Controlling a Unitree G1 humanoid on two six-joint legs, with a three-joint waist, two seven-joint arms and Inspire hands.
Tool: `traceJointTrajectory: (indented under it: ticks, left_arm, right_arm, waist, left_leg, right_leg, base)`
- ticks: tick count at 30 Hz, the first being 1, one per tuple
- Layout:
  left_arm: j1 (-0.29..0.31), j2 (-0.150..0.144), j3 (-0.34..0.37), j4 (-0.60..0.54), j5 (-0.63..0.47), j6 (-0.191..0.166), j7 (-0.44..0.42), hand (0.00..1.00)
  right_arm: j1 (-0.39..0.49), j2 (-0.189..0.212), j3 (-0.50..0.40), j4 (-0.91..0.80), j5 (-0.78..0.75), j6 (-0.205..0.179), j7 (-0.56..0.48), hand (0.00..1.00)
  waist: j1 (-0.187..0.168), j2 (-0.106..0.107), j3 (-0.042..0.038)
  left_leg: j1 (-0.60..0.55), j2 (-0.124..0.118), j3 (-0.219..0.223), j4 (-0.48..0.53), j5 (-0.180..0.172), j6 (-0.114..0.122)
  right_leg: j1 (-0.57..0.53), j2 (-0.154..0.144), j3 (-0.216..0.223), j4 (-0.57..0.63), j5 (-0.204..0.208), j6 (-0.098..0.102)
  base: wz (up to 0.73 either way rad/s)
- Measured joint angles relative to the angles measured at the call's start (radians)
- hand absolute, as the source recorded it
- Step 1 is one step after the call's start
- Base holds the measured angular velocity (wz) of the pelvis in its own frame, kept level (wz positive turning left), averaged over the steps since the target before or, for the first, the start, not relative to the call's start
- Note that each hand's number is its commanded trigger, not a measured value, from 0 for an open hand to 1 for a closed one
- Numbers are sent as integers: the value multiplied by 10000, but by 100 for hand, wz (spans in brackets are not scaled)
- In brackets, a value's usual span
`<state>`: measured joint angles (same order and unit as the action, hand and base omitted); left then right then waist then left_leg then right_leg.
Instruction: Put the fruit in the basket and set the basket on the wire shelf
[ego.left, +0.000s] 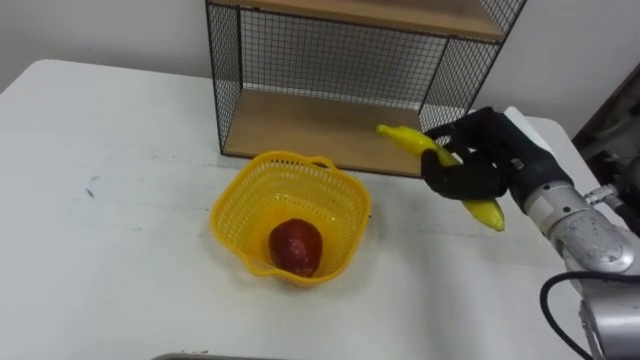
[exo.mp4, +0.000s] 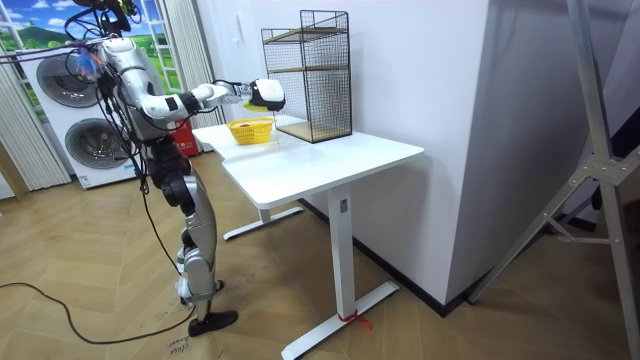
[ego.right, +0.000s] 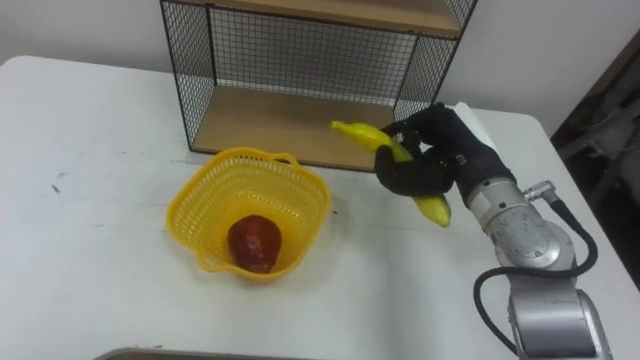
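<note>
A yellow plastic basket (ego.left: 250, 195) (ego.right: 200, 205) sits on the white table, just in front of the wire shelf (ego.left: 330, 70) (ego.right: 290, 60). A red apple (ego.left: 296, 245) (ego.right: 254, 241) lies inside the basket. My right hand (ego.left: 470, 155) (ego.right: 425, 160), in a black glove, is shut on a yellow banana (ego.left: 488, 212) (ego.right: 358, 131) and holds it above the table to the right of the basket, close to the shelf's front right corner. In the room view the basket (exo.mp4: 250, 130) and my raised right hand (exo.mp4: 268, 95) show at the table's far end.
The wire shelf has a wooden bottom board (ego.left: 300, 125) and a wooden upper board (ego.left: 400, 15). The white table (ego.left: 110, 200) spreads wide to the left of the basket. In the room view, washing machines (exo.mp4: 70, 90) stand behind me.
</note>
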<state>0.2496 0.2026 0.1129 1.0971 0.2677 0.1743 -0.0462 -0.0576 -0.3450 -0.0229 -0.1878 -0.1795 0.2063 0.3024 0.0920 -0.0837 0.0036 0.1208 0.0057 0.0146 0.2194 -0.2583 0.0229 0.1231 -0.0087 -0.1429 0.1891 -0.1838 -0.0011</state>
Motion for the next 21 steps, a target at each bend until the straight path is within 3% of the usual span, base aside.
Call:
traceJointTrajectory:
  ticks: [8,21]
  left_arm:
    - [-170,-40,-202,-70,13,-21,15,0]
    - [-268,-44,-215,-53,11,-16,12,0]
  right_arm:
    - [0,-2,472,-315,-92,2,408,100]
    - [1,89,1241,-370,-384,9,1218,100]
  waist:
    - [242,106,-66]
    - [451,100,-49]
  left_leg:
    - [-67,1,12,-49,3,1]
    - [-73,-1,-186,-28,2,-1]
  right_leg:
    - [-90,0,5,-1,4,-1]
    - [-29,5,-80,-19,3,-1]
  base:
    - [0]
    - [2]
